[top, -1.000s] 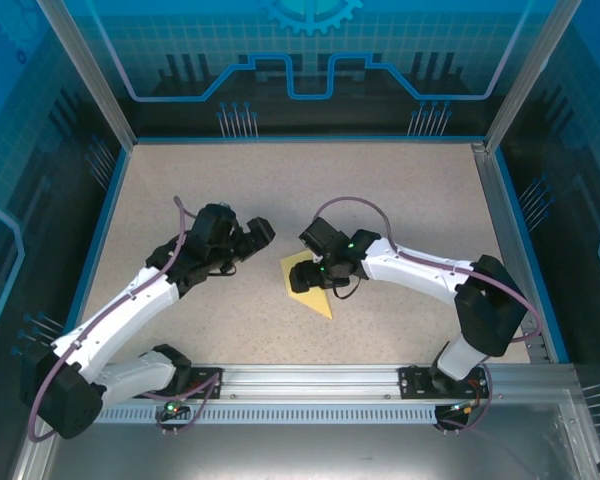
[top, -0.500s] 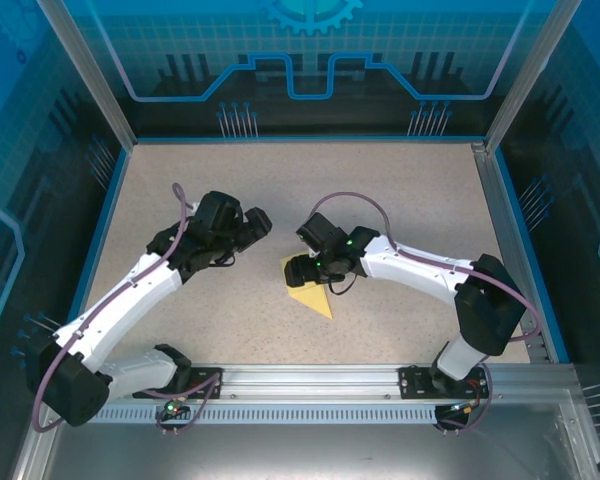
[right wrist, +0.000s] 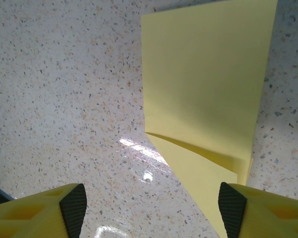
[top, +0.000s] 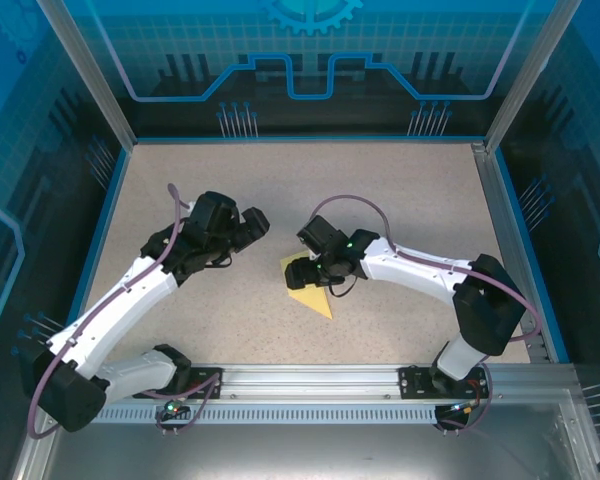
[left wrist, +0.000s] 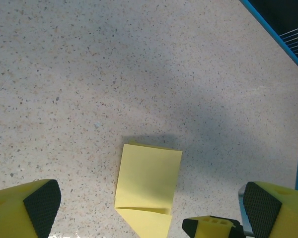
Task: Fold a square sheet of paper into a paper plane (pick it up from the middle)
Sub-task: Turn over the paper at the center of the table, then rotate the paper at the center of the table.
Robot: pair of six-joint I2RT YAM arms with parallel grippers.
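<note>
Speckled beige counter (top: 400,190), blue-walled cell. You've got the yellow part-folded sheet of paper (top: 312,298) lying flat on it, one flap creased over. Right end effector (top: 302,270) hangs right over the sheet, jaws apart, nothing pinched, probably lined up to press or catch the next fold. Left end effector (top: 255,225) sits just left of the sheet, jaws fully wide and empty, likely parked clear so it doesn't block.
</note>
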